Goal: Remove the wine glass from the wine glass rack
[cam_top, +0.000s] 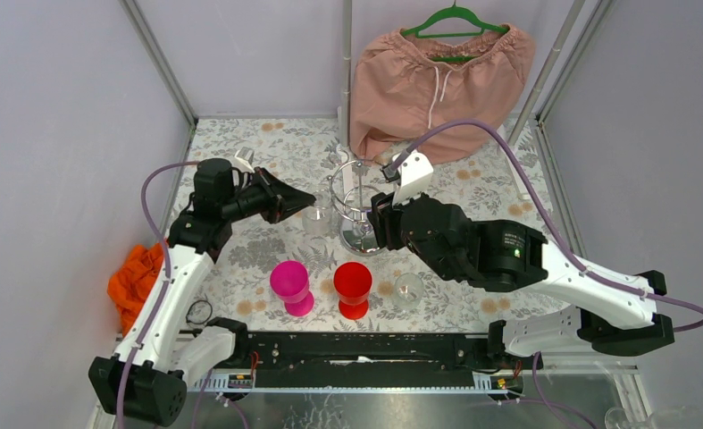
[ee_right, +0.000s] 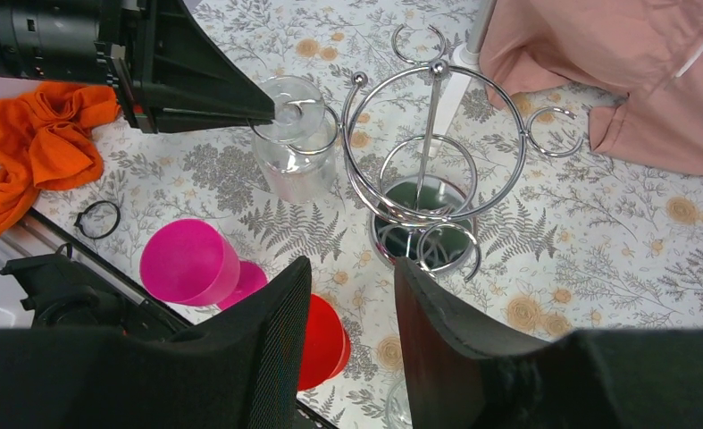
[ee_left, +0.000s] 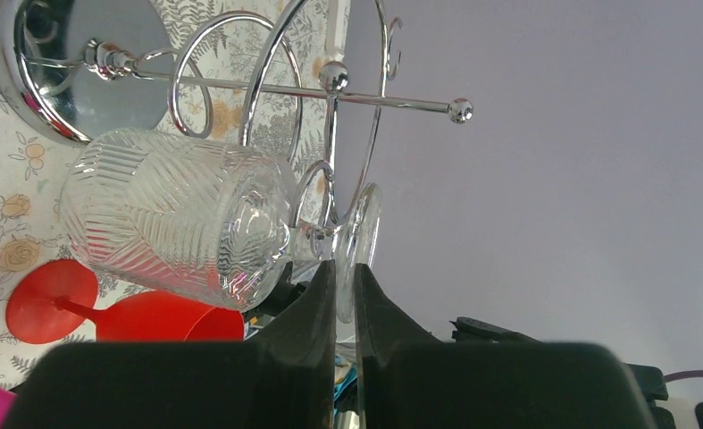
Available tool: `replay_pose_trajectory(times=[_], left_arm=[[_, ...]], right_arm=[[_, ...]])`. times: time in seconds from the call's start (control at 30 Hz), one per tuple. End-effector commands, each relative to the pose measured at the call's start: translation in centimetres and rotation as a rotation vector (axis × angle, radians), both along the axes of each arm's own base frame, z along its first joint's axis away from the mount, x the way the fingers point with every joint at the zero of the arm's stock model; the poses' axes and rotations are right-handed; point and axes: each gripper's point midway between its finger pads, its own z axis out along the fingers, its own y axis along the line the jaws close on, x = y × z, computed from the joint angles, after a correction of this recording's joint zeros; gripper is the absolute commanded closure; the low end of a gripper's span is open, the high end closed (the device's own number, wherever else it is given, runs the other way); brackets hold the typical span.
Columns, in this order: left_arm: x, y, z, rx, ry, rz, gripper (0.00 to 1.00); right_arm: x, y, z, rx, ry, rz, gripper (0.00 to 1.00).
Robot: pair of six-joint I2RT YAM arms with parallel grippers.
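Note:
The chrome wine glass rack (cam_top: 356, 207) stands mid-table, with its round mirror base (ee_left: 62, 80) and looped rings (ee_right: 428, 170). A clear patterned wine glass (ee_left: 173, 219) hangs bowl-down at the rack's left side (cam_top: 317, 220). Its stem is at an outer ring; I cannot tell whether it is clear of that ring. My left gripper (ee_left: 345, 265) is shut on the glass's flat foot (ee_left: 363, 234). It also shows in the top view (cam_top: 306, 198) and in the right wrist view (ee_right: 263, 109). My right gripper (ee_right: 352, 268) is open and empty, above the rack's right side (cam_top: 379, 222).
A pink cup (cam_top: 291, 286), a red cup (cam_top: 354, 288) and another clear glass (cam_top: 407, 290) stand near the front. An orange cloth (cam_top: 136, 279) and a black ring (cam_top: 198, 310) lie at the left. Pink shorts on a green hanger (cam_top: 437, 80) and a white pole (cam_top: 346, 71) are behind.

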Motion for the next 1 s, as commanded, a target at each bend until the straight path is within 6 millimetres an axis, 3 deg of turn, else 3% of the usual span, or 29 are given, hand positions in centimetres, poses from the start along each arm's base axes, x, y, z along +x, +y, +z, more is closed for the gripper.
replay_pose_trajectory(times=[0.0,0.5,0.73,0.97], left_arm=[[-0.5,0.6,3.2,-0.023,-0.115,-0.012,1.0],[-0.6,2.2,3.4,0.018,-0.126,0.036,1.0],[0.1,3.6,5.5,0.045,-0.177,0.089,1.0],[1.5,4.3,9.4,0.03,-0.258,0.129,1.0]], right_arm=[[0.5,-0.2,0.8,0.043,-0.011,-0.012,0.54],[1.0,-0.6,0.2,0.051,0.009,-0.013,0.54],[1.3,-0.8,-0.6,0.061,0.026,-0.025,0.54],[1.7,-1.4,-1.1,0.083,0.036,-0.044,0.54]])
